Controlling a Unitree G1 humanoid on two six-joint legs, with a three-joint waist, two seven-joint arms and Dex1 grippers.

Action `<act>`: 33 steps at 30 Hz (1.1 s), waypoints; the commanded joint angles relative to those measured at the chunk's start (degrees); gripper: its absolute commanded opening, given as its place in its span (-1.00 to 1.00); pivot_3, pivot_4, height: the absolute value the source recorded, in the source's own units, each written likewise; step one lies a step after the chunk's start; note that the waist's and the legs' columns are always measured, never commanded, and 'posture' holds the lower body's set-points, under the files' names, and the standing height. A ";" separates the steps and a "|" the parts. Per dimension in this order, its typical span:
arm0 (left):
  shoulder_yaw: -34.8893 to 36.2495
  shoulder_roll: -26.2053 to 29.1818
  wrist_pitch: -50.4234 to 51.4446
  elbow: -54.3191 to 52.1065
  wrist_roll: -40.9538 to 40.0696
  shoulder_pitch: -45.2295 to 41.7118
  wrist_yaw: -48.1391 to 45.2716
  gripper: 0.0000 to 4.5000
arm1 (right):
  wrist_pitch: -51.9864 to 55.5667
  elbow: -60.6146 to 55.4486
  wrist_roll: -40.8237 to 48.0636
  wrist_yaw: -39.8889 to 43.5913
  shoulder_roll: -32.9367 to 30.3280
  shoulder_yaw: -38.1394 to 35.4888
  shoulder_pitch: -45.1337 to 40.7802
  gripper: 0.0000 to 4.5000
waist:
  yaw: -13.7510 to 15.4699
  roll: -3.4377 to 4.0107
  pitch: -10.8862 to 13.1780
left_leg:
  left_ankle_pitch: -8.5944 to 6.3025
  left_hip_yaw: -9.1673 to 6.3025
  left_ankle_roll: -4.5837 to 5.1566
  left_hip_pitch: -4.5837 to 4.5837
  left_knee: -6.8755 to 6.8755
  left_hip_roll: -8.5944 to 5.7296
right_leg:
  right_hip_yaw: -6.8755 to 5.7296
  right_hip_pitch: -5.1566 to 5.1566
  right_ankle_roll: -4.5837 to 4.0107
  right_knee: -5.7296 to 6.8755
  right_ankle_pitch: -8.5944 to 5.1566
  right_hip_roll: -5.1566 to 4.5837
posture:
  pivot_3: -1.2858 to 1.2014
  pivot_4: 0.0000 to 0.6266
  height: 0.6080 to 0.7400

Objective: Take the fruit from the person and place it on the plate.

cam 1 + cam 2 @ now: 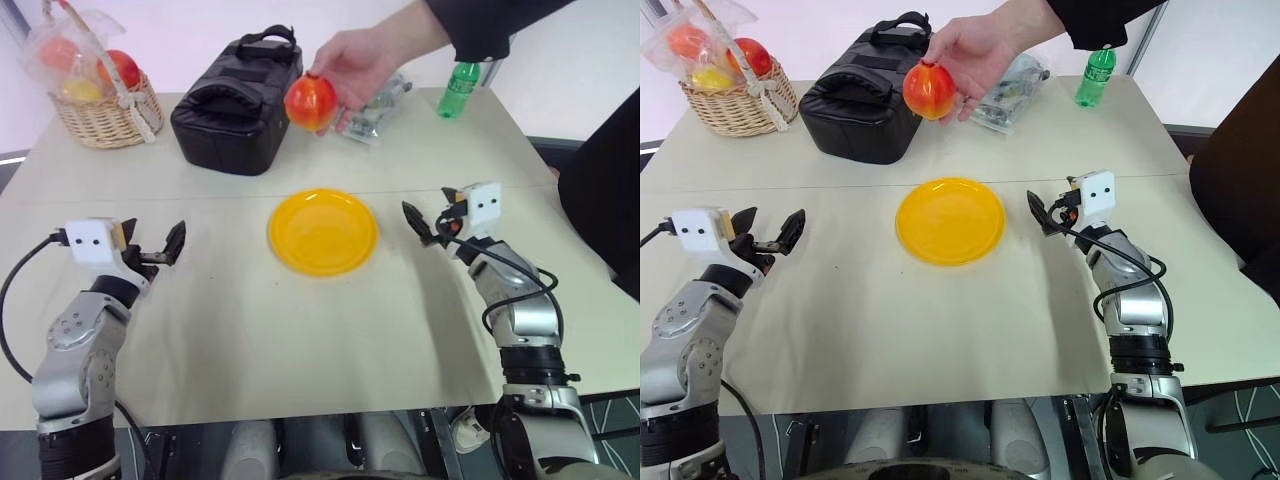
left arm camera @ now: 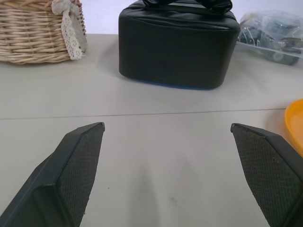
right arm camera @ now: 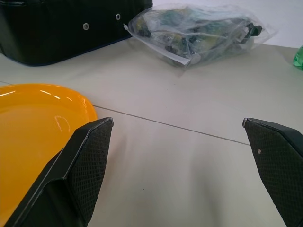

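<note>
One fruit (image 1: 311,102), red-orange and glossy, sits in the person's hand (image 1: 362,62) above the far side of your table (image 1: 250,330), beyond the yellow plate (image 1: 323,232); the plate lies bare between your two grippers; your left gripper (image 1: 150,247) and right gripper (image 1: 432,222) both stand spread wide, grasping nothing; a black bag (image 1: 235,105) and wicker basket (image 1: 105,118) sit behind.

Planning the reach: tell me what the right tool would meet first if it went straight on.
Probably the clear plastic bag, dead ahead of the open right tool past bare table; depth is unclear.
</note>
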 commanded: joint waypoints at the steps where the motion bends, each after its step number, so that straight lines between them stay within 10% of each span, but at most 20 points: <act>1: 0.28 0.63 -1.15 -0.64 0.18 -0.74 -0.13 1.00 | -0.29 -1.67 0.44 1.12 -1.82 -0.95 -1.49 0.99 | 0.01 0.00 0.00 | 0.00 0.00 0.00 0.00 0.00 0.00 | 0.00 0.00 0.00 0.00 0.00 0.00 | 0.03 -0.52 1.00; 12: 1.05 2.91 0.16 -0.05 -1.51 -2.19 -2.36 1.00 | 0.35 -3.06 0.84 2.91 -3.78 -0.91 -1.26 0.99 | -0.01 0.00 0.00 | 0.00 0.00 0.00 0.00 0.00 0.00 | 0.00 0.00 0.00 0.00 0.00 0.01 | 0.03 -0.52 1.00; 25: 11.29 26.87 19.16 -4.34 -26.15 -2.08 -23.60 1.00 | 1.39 -3.89 0.93 4.40 -4.63 -0.33 -1.44 0.99 | -0.22 0.02 0.02 | 0.00 -0.01 0.00 0.01 -0.02 0.02 | -0.01 0.00 -0.01 -0.01 -0.01 0.01 | 0.03 -0.52 1.00; 33: 8.51 27.65 18.13 -2.86 -24.16 -3.28 -23.80 1.00 | 17.33 -21.22 13.53 14.76 -9.80 1.76 -6.28 0.99 | -0.46 0.11 0.07 | 0.00 -0.01 0.00 0.03 -0.04 0.05 | -0.01 -0.02 -0.02 -0.01 -0.02 0.05 | 0.03 -0.52 1.00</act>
